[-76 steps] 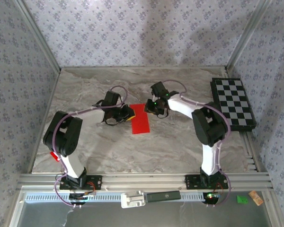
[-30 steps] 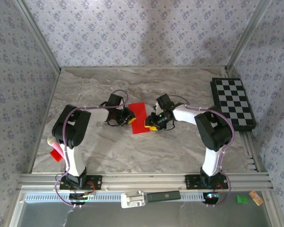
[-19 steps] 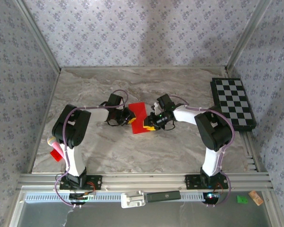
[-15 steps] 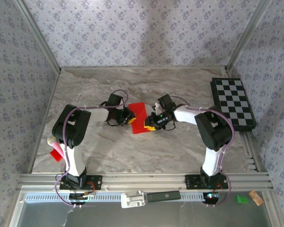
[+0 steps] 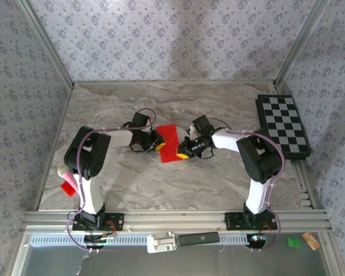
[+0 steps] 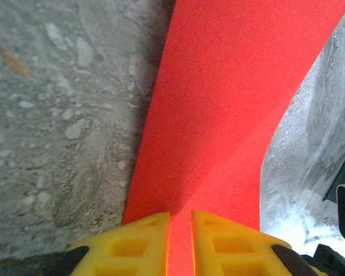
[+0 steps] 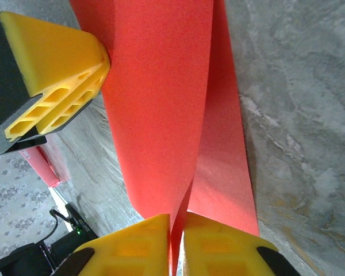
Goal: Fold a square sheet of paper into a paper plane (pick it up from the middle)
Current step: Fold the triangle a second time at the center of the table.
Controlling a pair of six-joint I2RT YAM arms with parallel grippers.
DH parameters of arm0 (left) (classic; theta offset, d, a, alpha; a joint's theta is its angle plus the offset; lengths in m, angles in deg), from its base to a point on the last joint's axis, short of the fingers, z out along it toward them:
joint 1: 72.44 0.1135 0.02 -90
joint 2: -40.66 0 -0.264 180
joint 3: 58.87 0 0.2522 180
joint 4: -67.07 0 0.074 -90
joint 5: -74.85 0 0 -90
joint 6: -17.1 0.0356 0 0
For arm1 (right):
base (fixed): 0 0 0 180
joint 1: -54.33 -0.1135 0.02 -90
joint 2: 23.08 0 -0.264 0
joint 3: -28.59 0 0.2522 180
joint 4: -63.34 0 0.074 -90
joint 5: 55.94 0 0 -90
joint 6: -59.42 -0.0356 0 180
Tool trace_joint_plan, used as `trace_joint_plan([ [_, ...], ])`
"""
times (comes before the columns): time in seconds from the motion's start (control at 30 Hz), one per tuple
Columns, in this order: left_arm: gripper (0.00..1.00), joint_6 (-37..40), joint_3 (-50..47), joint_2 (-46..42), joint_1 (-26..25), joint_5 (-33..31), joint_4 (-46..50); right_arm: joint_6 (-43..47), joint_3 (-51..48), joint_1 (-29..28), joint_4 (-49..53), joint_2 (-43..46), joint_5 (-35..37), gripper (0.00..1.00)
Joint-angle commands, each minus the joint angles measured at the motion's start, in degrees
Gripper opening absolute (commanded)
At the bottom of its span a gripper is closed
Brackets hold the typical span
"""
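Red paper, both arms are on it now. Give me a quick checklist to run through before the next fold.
1. Left fingers closed on the red paper: not yet, its flat face shows through the narrow gap between them.
2. Right fingers closed on the paper: ok, the sheet sits in their gap.
3. Paper doubled over: ok, the right wrist view shows one layer above another.
4. Edges of the two layers lined up: cannot tell.
5. Chequered board well apart from the paper: ok, it lies at the table's right edge.
6. Small red scrap out of the way: ok, it lies by the left arm's elbow.
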Motion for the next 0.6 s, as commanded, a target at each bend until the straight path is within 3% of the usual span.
trace_joint_plan([
  [0.0, 0.19, 2.51, 1.15, 1.43, 0.12, -0.28, 2.87, -0.68, -0.26, 0.43, 2.04, -0.33, 0.30, 0.10],
  [0.23, 0.31, 5.90, 2.00, -2.40, 1.32, 0.90, -2.49, 0.89, -0.12, 0.43, 3.99, 0.18, 1.55, 0.04],
  [0.57, 0.25, 7.93, 5.65, 3.07, 2.93, 0.20, 0.85, 1.42, 0.75, 0.09, 4.55, 0.44, 1.89, 0.02],
])
